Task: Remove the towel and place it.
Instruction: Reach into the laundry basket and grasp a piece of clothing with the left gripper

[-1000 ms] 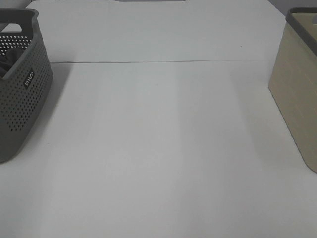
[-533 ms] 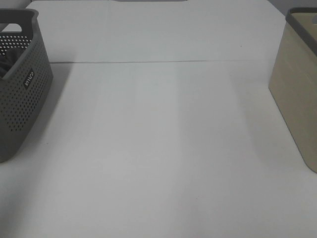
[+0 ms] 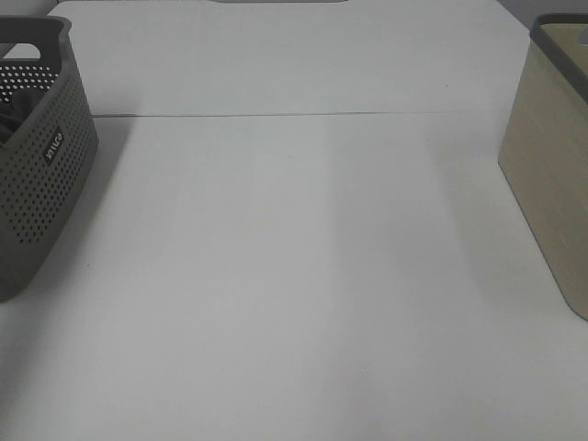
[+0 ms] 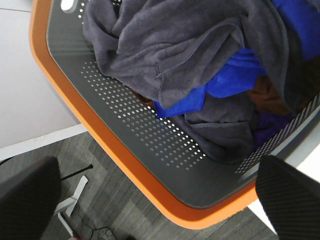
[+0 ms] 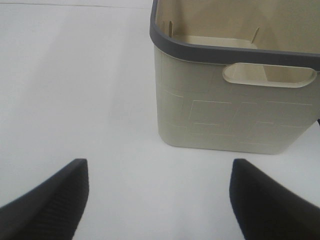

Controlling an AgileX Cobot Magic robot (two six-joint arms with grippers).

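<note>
Across the middle of the high view stretches a white table [image 3: 294, 276], crossed by a thin seam in the upper part of the frame. At the left edge stands a grey perforated basket [image 3: 41, 184] bearing a small label. At the right edge, well apart from it, is a beige bin [image 3: 551, 175] with a dark rim.

Seen from the left wrist, the towel [image 4: 175, 45], dark charcoal terry, lies crumpled in a heap inside the basket. It is draped over a blue cloth [image 4: 232, 75] and touches the perforated wall. The left gripper [image 4: 160, 200] hangs over the basket's rim, which shows orange in this view. Its jaws are spread wide with nothing between them, and the towel sits beyond the fingertips, apart from both.

The right gripper [image 5: 160, 200] is likewise wide open and empty above the table. Its dark fingers [image 5: 45, 200] frame the beige bin, which stands upright nearby with a handle slot in its wall.
</note>
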